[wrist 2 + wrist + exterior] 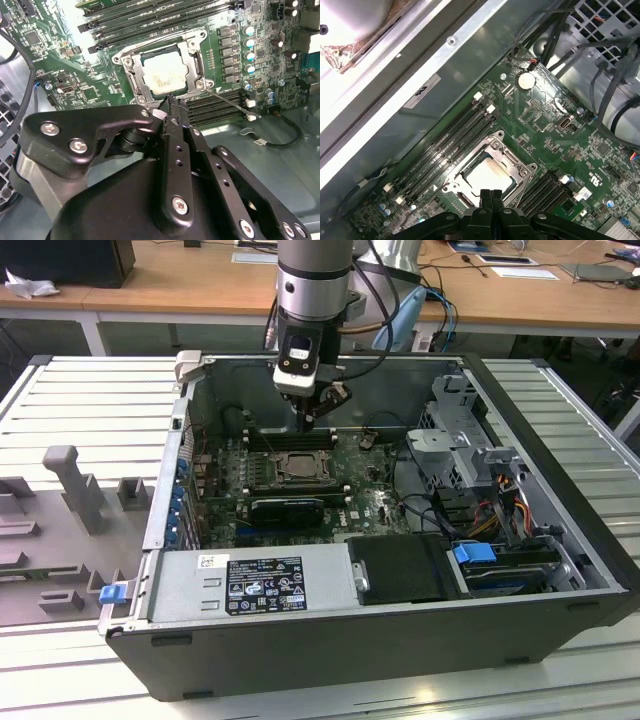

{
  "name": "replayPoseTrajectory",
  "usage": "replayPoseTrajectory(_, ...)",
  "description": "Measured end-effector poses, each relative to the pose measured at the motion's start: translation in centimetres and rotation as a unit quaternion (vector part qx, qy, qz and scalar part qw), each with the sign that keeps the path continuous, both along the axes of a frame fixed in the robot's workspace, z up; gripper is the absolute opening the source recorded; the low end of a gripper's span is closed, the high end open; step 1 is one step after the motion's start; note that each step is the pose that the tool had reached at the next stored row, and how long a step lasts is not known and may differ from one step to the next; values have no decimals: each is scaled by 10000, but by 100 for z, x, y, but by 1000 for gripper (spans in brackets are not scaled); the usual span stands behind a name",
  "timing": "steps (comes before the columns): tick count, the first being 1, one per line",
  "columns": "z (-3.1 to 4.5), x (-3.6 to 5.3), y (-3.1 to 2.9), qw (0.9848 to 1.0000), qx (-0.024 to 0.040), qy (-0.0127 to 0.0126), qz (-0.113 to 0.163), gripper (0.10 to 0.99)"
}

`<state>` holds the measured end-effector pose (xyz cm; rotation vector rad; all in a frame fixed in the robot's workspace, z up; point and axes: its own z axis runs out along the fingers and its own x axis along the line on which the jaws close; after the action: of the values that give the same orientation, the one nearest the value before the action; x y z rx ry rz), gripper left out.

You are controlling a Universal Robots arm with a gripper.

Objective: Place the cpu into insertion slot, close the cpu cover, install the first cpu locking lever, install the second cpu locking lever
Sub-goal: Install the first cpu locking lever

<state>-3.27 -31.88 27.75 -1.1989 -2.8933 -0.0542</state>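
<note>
Over one edge of the socket [160, 44], your gripper [172, 106] hangs with its two black fingers [485, 196] clenched flat together and nothing between them. In both wrist views the tips sit close above the socket's frame; whether they touch it cannot be told.

Just beyond the tips, the chip [162, 75] lies flat inside the socket. Its pale face shows through the window of the cover plate [135, 80], which is folded down over it. From one corner of the socket a thin metal lever [232, 103] slants out across a bank of black memory slots [220, 107], its far end well clear of the frame. Green circuit board [75, 75] surrounds the socket on every side.

In the first wrist view you see the gripper [491, 194] at the rim of the cover plate [510, 159], with the chip [489, 176] beside it. More memory slots [450, 145] run along the socket, and a round coin battery [524, 80] sits farther out on the board near bundled dark cables [615, 85].

In the exterior view your arm [312, 285] comes straight down into an open computer case [330, 660] lying on a ribbed metal table [80, 400]. The gripper [312, 418] is poised just above the socket [272, 468], with the chip [299, 466] at its centre. A grey power supply box [250, 585] lines the case's front wall, and a blue clip [113, 592] sits at the corner on the exterior view's left. Wooden desks [200, 285] stand behind.
</note>
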Motion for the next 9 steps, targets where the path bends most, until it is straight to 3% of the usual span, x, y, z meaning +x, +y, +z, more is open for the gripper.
replayPoseTrajectory(9,0,0,0,9988,0,0,481,106)
